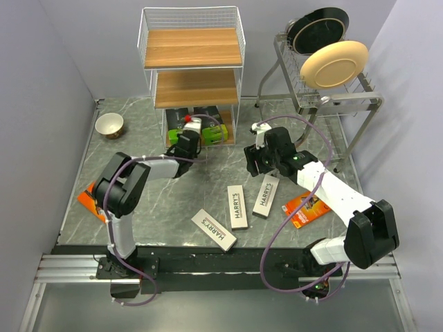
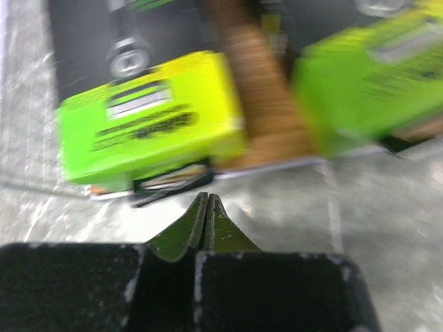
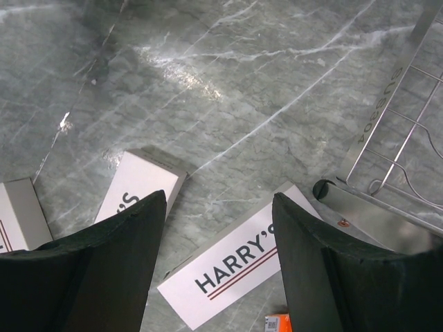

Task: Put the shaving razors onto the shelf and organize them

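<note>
On the bottom tier of the shelf (image 1: 190, 66), at counter (image 1: 131, 142) back-centre, two black razor boxes w/ lime-green ends sit side by side: left green box (image 2: 152, 114) & right green box (image 2: 367, 76). Brown wood shows btwn them in the blurred left wrist view. Left gripper (image 2: 208, 207) is low at that tier's front, jaws pressed together, gripping nothing. Its tips are just short of left green box; touching or not, can't tell thru blur.

Right gripper (image 3: 218, 207) hangs over counter to the right of shelf, near dish rack (image 1: 346, 102), jaws spread wide, holding nothing. Three long white HARRY'S boxes lie flat on counter btwn the two arms. Right HARRY'S box (image 1: 265, 195) & middle HARRY'S box (image 1: 237, 207) are just beside each other, roughly parallel. Near HARRY'S box (image 1: 213, 229) is angled, one end near the middle one's near end. Right wrist view shows parts of three white boxes below the jaws.

Right orange pack (image 1: 306, 209) lies flat by right arm, partly covered by it. Left orange pack (image 1: 90, 197) is at counter's left edge, mostly hidden behind left arm. Small bowl (image 1: 109, 125) stands left of shelf. On dish rack: black plate (image 1: 318, 28) & cream plate (image 1: 334, 63), both on edge.
</note>
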`<state>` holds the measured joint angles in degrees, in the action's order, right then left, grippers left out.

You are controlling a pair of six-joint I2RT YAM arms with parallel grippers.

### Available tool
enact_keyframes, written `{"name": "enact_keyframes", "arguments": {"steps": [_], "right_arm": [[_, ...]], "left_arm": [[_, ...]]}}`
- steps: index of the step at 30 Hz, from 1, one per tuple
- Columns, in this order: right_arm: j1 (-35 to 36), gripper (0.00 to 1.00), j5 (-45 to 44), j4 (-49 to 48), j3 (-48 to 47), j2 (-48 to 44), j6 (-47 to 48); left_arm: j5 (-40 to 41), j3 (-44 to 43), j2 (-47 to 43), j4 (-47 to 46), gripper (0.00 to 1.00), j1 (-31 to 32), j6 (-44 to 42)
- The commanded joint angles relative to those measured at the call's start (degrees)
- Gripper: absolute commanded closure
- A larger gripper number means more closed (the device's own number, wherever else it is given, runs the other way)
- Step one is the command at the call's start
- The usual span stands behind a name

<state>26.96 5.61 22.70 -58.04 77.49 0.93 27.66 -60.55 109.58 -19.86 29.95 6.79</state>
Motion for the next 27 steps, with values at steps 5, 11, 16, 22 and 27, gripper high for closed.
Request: {"name": "enact_keyframes", "arguments": {"steps": [5,11,16,22,27], "right_arm": [[-0.33,0.30,-0.51,-1.96,-0.23,-0.94,0.13],[-0.33,0.30,-0.33,-2.40,-0.50,-0.41,-0.22],[-0.33,0.30,0.19,-3.01,0.03,-0.32,-0.66],[-0.42,0.30,0.28,-3.27,0.47,-0.50,-0.75],[-0.33,0.30,0.20,-3.89,0.56,-0.41,-0.75]], "left_arm": [[5.38,-6.24,2.48,-1.68,0.99,5.20,-12.32],[11.10,-11.94,6.34,2.09,0.99,3.18,-13.64],[11.89,-17.67,11.18,4.14,0.99,0.99,-16.18],[14.62,-17.76,13.12,4.55,0.99,-1.03,-19.19],[15.76,-13.72,9.61,5.18,0.99,-3.50,-17.25]]}}
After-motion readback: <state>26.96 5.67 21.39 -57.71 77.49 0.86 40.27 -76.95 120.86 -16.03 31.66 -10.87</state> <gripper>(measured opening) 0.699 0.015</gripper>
